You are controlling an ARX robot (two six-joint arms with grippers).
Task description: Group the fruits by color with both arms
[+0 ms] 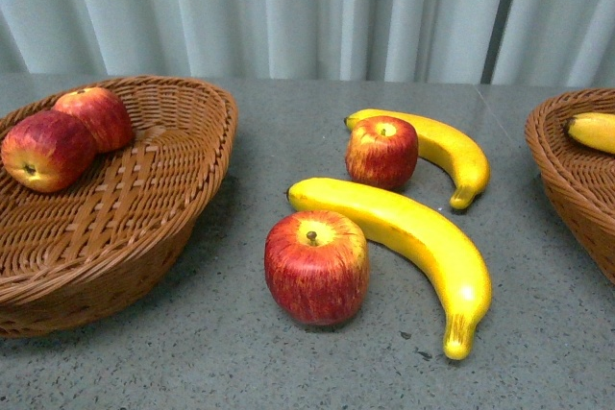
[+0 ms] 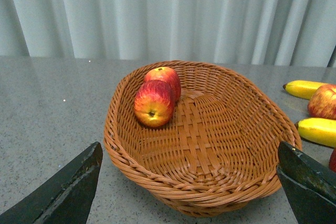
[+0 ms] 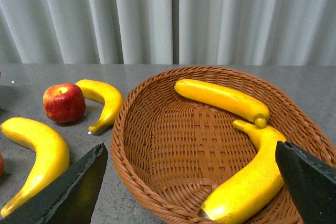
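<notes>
The left gripper (image 2: 189, 150) hangs with its two black fingers (image 2: 63, 192) spread wide and nothing between them. The right gripper (image 3: 190, 149) is likewise splayed and empty.

On the grey table (image 1: 240, 372), the near apple (image 1: 317, 268) stands upright with its stem up, the closest loose fruit to the robot. The long banana (image 1: 404, 237) lies just behind the near apple and to its right, curving round its far side. It is so close that I cannot tell whether they touch. Its yellow stem end points toward the robot, right of the near apple.

Farther behind the near apple and slightly right stands the far apple (image 1: 382, 151), also upright. The far banana (image 1: 437, 149) curls round the back and right of that fruit, and is the loose piece farthest from the near apple.

Left of the near apple and close to it sits the left basket (image 1: 207, 156), made of brown wicker. It holds the tilted apple (image 1: 46, 149) and, touching it from behind, the rear apple (image 1: 96, 117), both well left of the near apple.

Well to the right of the near apple, the right basket (image 1: 567, 180) is cut off by the frame edge. The right wrist view shows it holding the slim banana (image 3: 220, 98) and the thick banana (image 3: 252, 182), their ends meeting.

A pale pleated curtain (image 1: 288, 7) hangs beyond everything.
</notes>
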